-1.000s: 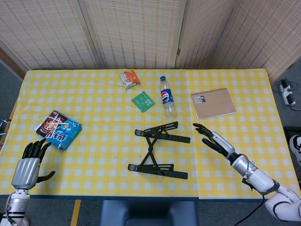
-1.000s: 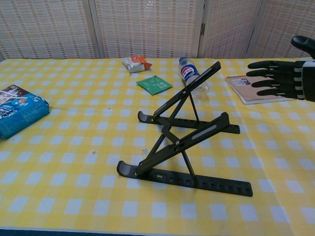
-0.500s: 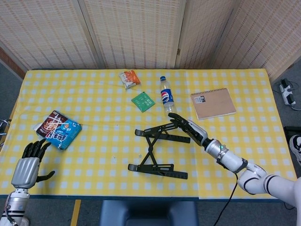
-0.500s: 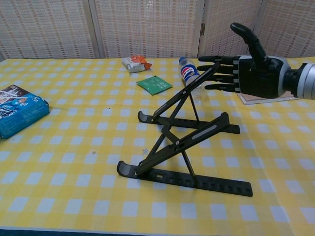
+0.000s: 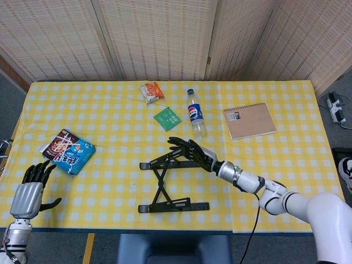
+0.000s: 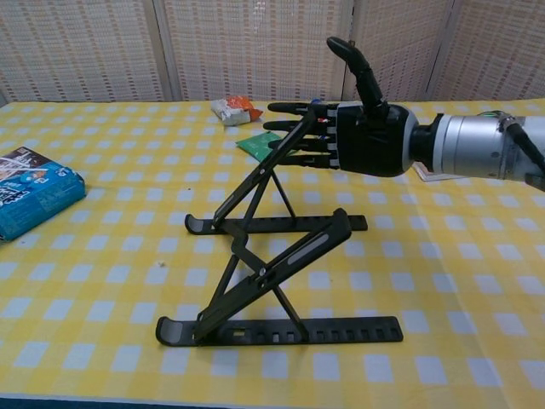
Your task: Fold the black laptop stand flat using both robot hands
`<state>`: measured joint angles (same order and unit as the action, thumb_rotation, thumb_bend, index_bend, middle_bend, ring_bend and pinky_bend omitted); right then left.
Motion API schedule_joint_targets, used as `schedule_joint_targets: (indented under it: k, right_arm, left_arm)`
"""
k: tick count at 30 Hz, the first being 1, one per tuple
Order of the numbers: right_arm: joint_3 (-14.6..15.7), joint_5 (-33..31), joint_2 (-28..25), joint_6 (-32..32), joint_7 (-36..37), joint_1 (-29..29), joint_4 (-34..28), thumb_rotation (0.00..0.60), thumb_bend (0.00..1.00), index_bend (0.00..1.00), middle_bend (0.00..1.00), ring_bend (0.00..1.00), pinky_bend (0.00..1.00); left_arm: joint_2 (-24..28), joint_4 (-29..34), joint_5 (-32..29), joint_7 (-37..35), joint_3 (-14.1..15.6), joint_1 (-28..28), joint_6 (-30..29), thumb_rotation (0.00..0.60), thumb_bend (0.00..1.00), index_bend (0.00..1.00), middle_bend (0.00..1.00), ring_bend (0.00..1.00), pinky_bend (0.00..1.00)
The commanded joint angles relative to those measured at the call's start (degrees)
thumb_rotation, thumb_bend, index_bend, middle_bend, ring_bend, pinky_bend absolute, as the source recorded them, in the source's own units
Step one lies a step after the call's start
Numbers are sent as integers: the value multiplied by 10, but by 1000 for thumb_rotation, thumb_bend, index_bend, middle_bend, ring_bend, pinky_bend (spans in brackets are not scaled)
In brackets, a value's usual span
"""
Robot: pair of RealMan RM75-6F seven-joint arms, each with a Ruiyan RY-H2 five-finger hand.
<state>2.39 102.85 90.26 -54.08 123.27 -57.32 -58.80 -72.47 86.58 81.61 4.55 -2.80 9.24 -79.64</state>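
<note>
The black folding laptop stand of slim hinged bars [image 5: 171,182] stands propped open near the table's front edge, on the yellow checked tablecloth [image 5: 110,137]. It looks light and stiff, likely to skid when pushed, so pressing its raised top bar while steadying a base rail seems wise. The right hand [image 6: 358,128] has its fingers spread against that top bar, grasping nothing. The left hand [image 5: 27,190] rests released, well apart. A clear plastic cola bottle [image 5: 194,114] lies behind, apparently nearly empty.

Right hand [image 6: 362,136] outstretched, fingers spread, left hand [image 5: 27,193] resting, fingers apart
</note>
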Motion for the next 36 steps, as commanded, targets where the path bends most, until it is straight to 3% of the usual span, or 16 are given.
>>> schedule_joint_targets:
  k: [1,11,18,29,36]
  right_arm:
    - [8,9,29,-15,32,-25,29,85,64,0,0,53,0]
    - [16,16,94,-30,88,-89,91,83,64,0,0,64,0]
    - [26,4,85,-56,77,-91,88,86,64,0,0,64,0]
    - [32,-11,58,-65,44,-96,33,83,64,0,0,54,0]
    - [30,-12,53,-70,26,-108,7,81,64,0,0,49,0]
  left_arm:
    - [0,-2,-1,-2,-1,0,0,600,187,146,85,51,0]
    - [5,-4,-7,-6,-7,4,8,600,187,141,85,52,0]
    - [13,-5,7,-23,-11,19,18,600,187,140,87,54,0]
    - [17,-39,76,-174,-18,134,143,600,187,113,98,61,0]
    - [6,-60,105,-328,-2,222,256,600,186,92,98,60,0]
